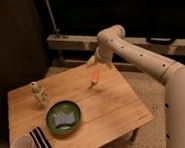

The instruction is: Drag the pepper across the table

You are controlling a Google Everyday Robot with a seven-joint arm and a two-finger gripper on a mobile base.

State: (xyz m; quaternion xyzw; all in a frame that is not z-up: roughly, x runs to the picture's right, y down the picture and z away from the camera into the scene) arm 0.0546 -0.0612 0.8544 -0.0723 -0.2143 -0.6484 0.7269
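Observation:
The pepper (95, 78) is a small orange tapered vegetable lying on the far right part of the light wooden table (115, 106). My gripper (93, 63) hangs from the white arm just above and behind the pepper, near the table's far edge. It looks slightly apart from the pepper, with nothing in it that I can see.
A green plate (62, 107) with a grey-blue sponge (65, 119) sits at the table's front left. A white speckled bottle (38, 94) stands behind it. A clear cup (21, 147) and a black striped bar (41, 141) are at the front left corner. Shelving runs behind the table.

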